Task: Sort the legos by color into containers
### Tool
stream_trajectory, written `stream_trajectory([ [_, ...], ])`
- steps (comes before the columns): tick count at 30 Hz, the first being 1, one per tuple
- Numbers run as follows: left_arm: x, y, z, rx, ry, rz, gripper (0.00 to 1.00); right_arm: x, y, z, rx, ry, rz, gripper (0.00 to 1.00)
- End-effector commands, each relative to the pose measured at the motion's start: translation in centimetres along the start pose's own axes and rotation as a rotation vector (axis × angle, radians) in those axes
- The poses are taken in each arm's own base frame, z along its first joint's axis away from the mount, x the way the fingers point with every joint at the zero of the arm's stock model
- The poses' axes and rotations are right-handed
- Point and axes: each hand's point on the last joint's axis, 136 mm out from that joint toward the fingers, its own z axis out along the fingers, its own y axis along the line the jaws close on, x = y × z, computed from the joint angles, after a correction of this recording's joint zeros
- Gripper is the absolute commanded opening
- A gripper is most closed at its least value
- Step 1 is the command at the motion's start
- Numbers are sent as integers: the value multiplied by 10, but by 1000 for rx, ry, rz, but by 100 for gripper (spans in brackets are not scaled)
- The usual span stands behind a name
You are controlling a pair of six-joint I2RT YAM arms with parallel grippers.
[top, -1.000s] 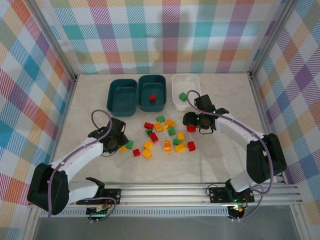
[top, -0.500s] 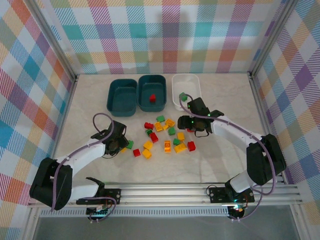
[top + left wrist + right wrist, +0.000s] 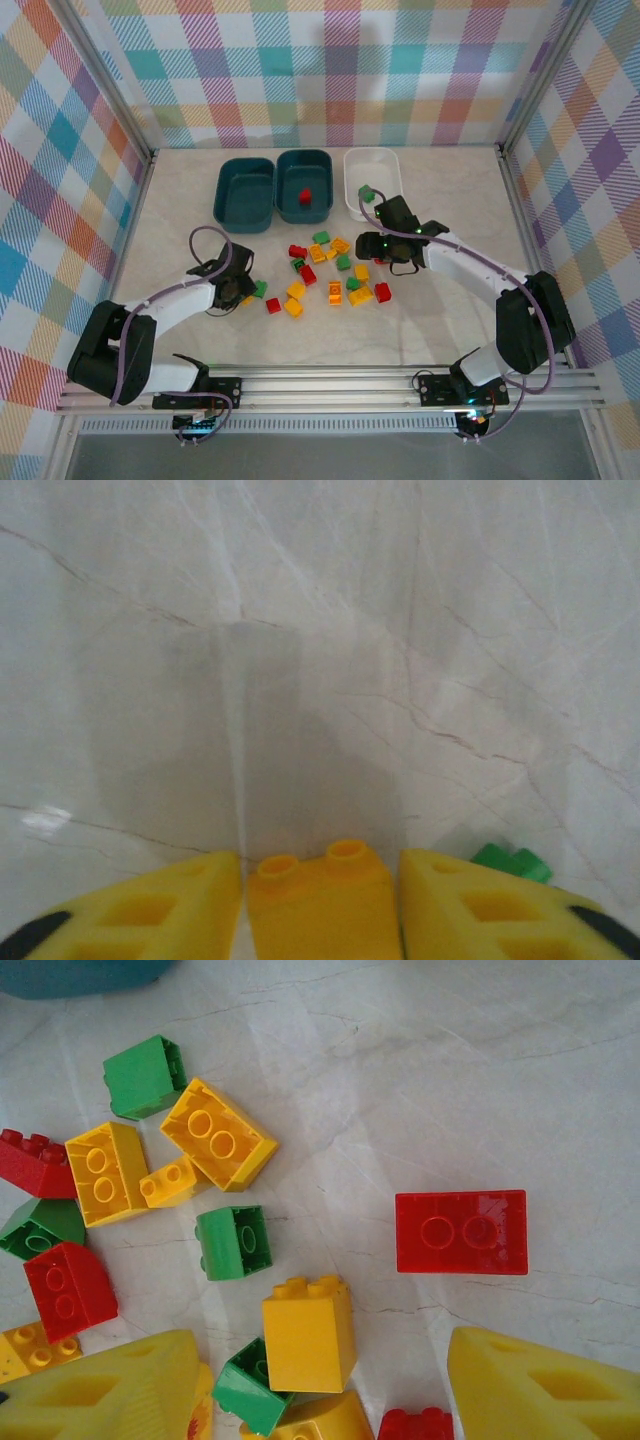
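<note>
Moved since a second ago: right arm (image 3: 460, 262) has carried its jaws leftward, closer to the pile; left arm (image 3: 170, 303) has shifted a little, and its jaws have drawn in from wider to narrow.
Left jaws: narrow, clasping a yellow-orange brick (image 3: 320, 910) between two yellow pads (image 3: 150, 915); set low at the left edge of the pile.
Yellow-orange brick: studs up, sitting on the table (image 3: 450, 190) with a pad against each side.
Neighbouring green brick (image 3: 512, 862): on the table, just beside the outer face of the right-hand pad.
Right jaws: wide, holding nothing; yellow fingers (image 3: 540, 1390) spread over the right side of the pile, with an upright yellow block (image 3: 310, 1332) on the table between them.
Lone red brick (image 3: 460, 1232): hollow underside up, flat on the table, apart from the cluster on its right.
Loose legos (image 3: 330, 277): red, green and yellow-orange, scattered on the table between the two arms, near the bins.
Left teal bin (image 3: 245, 200): far side of the table, leftmost in the row.
Middle teal bin (image 3: 292, 172): just beside the left one; a sorted red brick (image 3: 306, 196) lies inside.
White bin (image 3: 382, 165): rightmost in the row; a sorted green brick (image 3: 366, 192) lies inside, toward its near left corner, close to the right arm's wrist.
</note>
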Motion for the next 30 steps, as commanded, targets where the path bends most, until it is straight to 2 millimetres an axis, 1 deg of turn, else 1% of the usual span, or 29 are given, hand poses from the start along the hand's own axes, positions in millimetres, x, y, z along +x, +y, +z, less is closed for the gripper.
stream_trajectory([
  [1, 6, 8, 9, -18, 14, 3, 37, 1, 0, -7, 9, -14, -20, 67],
  [4, 4, 8, 9, -28, 15, 18, 34, -1, 0, -11, 11, -23, -20, 67],
  [7, -2, 5, 3, -26, -1, 37, 31, -2, -3, -14, 23, -34, -27, 67],
  [11, -20, -5, -19, 3, -65, 66, 29, -6, -7, -18, 47, -56, -40, 68],
  [15, -37, -14, -43, 21, -115, 92, 30, -13, -5, -20, 47, -77, -44, 69],
  [18, -54, -26, -62, 36, -157, 117, 30, -19, -4, -21, 54, -92, -54, 69],
  [20, -69, -37, -74, 43, -189, 137, 30, -27, -6, -23, 79, -114, -62, 69],
  [21, -75, -42, -77, 48, -198, 141, 30, -31, -8, -25, 93, -128, -66, 69],
  [23, -95, -58, -81, 78, -212, 130, 30, -41, -12, -29, 120, -157, -62, 70],
  [24, -103, -64, -78, 87, -211, 118, 30, -45, -14, -29, 121, -166, -54, 70],
  [27, -139, -86, -64, 100, -202, 87, 30, -53, -16, -27, 111, -172, -30, 70],
  [30, -172, -106, -38, 87, -160, 72, 30, -58, -21, -27, 118, -173, -10, 70],
])
